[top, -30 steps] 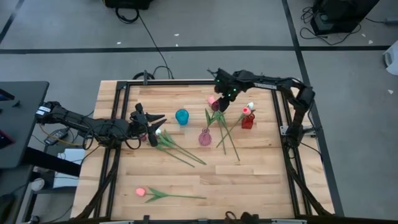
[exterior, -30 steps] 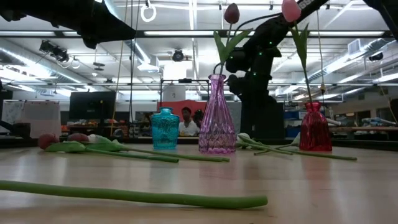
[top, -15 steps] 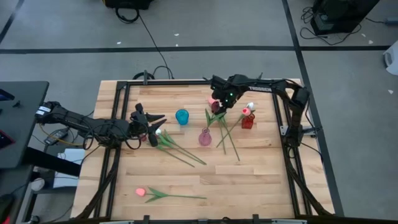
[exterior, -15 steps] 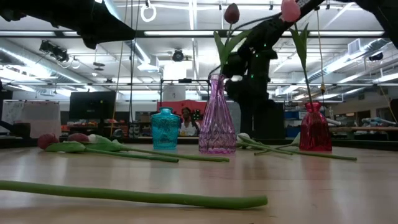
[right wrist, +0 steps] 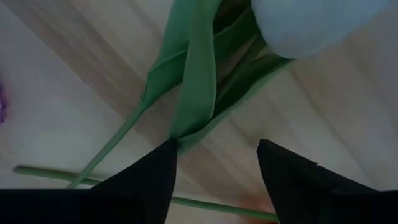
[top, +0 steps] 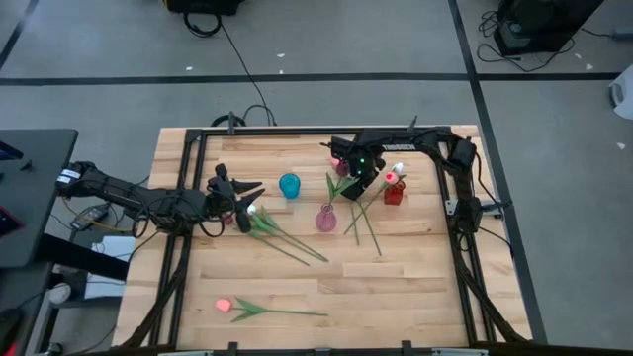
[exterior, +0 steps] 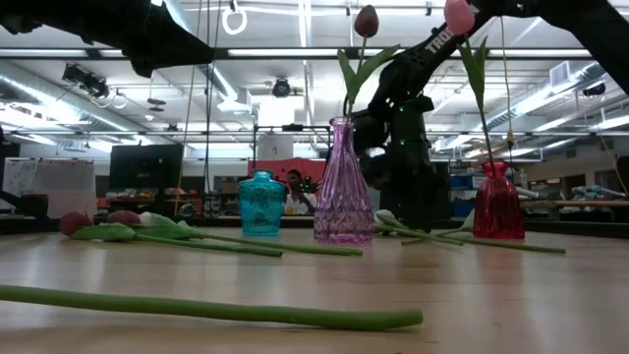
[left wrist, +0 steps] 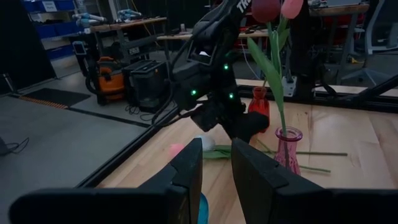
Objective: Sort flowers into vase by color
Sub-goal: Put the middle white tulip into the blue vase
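We judge that the step in hand is picking up a loose flower from the table. Our right gripper (top: 362,180) is low over the far middle of the table (top: 396,287), between the purple vase (top: 326,219) and the red vase (top: 394,192). Its fingers (right wrist: 146,186) stand wide apart and hold nothing. In the right wrist view they point down at a white flower (right wrist: 311,25) that lies flat on the wood, with its leaves (right wrist: 193,81) just in front of the fingers.

For the next move, we think the gripper must come lower so that the stem lies between the fingers, then close softly, because the stem is thin and can slip or bend. Other stems lie crossed nearby, so it may catch two together.

Our left gripper (top: 245,206) waits on the left side of the table, above some flowers lying there. Its fingers (left wrist: 186,174) are only a little apart, and we see nothing between them.

About the flowers: they have long thin green stems and small heads. The purple vase holds a dark maroon one (exterior: 366,20) and the red vase holds a pink one (exterior: 458,15), both upright. The blue vase (top: 289,185) looks empty. One pink flower (top: 259,309) lies alone near the front edge, well apart from the vases.
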